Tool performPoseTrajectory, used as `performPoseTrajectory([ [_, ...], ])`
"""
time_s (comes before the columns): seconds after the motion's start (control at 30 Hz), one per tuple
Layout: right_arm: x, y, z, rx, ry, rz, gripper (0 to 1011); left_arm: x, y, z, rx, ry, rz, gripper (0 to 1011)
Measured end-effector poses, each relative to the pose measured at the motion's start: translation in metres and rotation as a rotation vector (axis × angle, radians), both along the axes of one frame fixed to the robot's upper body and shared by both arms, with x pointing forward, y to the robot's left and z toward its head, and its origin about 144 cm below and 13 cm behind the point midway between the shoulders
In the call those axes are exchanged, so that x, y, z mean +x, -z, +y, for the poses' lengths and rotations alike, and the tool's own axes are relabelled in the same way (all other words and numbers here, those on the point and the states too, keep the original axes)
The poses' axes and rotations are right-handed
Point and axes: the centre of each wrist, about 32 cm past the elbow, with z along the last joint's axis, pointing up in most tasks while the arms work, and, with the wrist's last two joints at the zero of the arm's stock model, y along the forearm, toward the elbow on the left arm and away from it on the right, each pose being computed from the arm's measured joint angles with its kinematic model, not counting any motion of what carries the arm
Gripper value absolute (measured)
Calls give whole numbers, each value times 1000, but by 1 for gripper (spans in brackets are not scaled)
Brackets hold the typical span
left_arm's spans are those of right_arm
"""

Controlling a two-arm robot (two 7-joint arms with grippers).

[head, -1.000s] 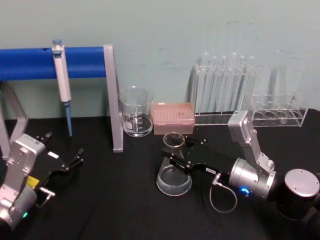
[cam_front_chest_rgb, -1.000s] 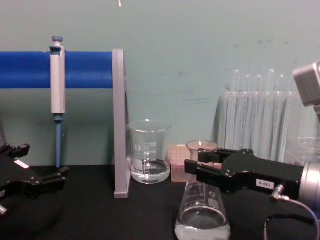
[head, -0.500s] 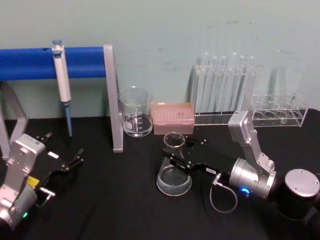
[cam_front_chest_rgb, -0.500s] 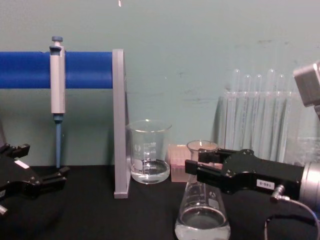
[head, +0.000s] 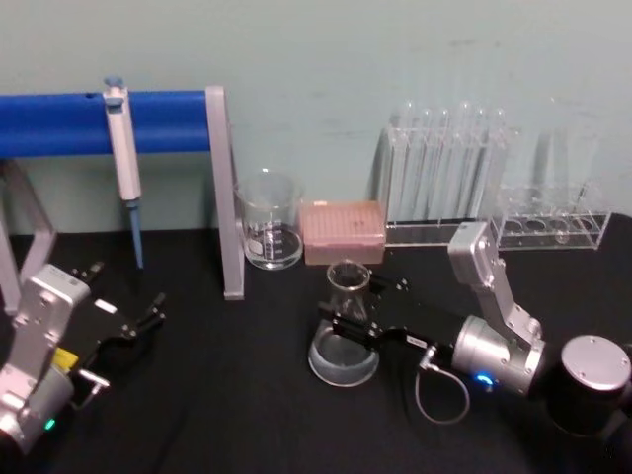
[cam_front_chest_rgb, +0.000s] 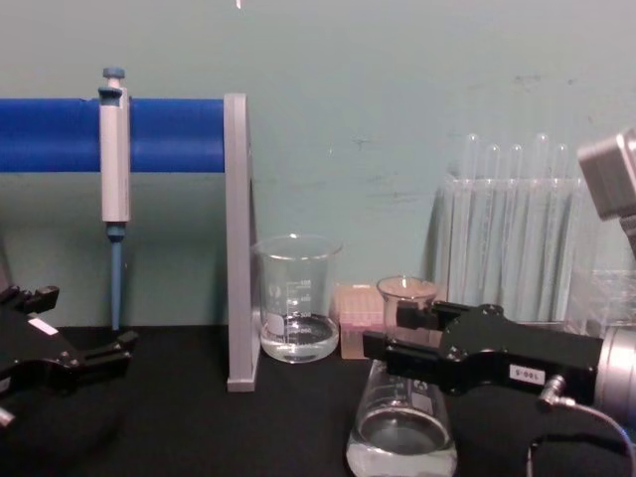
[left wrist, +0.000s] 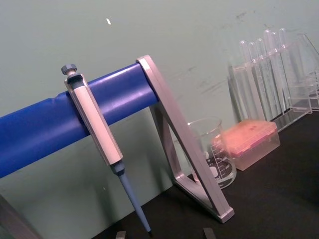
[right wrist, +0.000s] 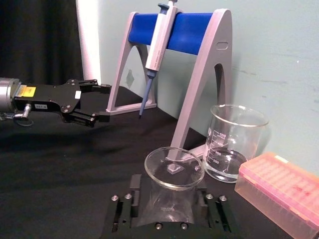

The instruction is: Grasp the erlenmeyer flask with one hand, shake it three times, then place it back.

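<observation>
Head view: right gripper (head: 341, 323) reaching in from right, jaws opening around neck of flask (head: 344, 346), one finger each side, just under the lip. Was gripped at the neck because it is the narrowest part, and the flare above and the cone below stop slipping. Arm held low and level across the table (head: 247, 415), so flask stays upright and liquid stays in the wide base. Centre of table, nearer than tip box (head: 342, 232).

Chest view: gripper (cam_front_chest_rgb: 397, 341) opening around neck, flask (cam_front_chest_rgb: 401, 437) upright, a little clear liquid at bottom. Cannot tell whether base is touching table or just off it. Looks like the grasp is being released; cannot tell how many shakes are done.

Right wrist view: flask (right wrist: 173, 172) mouth open, sitting between the fingers, nothing over it, so letting go should be gentle to avoid spilling.

Outward: beaker (head: 269, 219) far left of flask, beside stand (head: 223, 188) holding pipette (head: 122, 158); test tubes (head: 444, 173) far right in rack. All apart from flask, so room for shaking, but beaker and tip box close enough to mind.

Left gripper (head: 148, 318) parked near left, fingers apart, holding nothing, out of the way.
</observation>
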Motion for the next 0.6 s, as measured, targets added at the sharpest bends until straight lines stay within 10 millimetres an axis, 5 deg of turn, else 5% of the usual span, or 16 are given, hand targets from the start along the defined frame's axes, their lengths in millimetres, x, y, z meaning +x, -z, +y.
performPoseTrajectory([
  [0.37,0,0,0,4,1,-2,944,0,0,0,0,0,0,1001],
  [0.6,0,-1,0,6,2,-3,1000,0,0,0,0,0,0,1001],
])
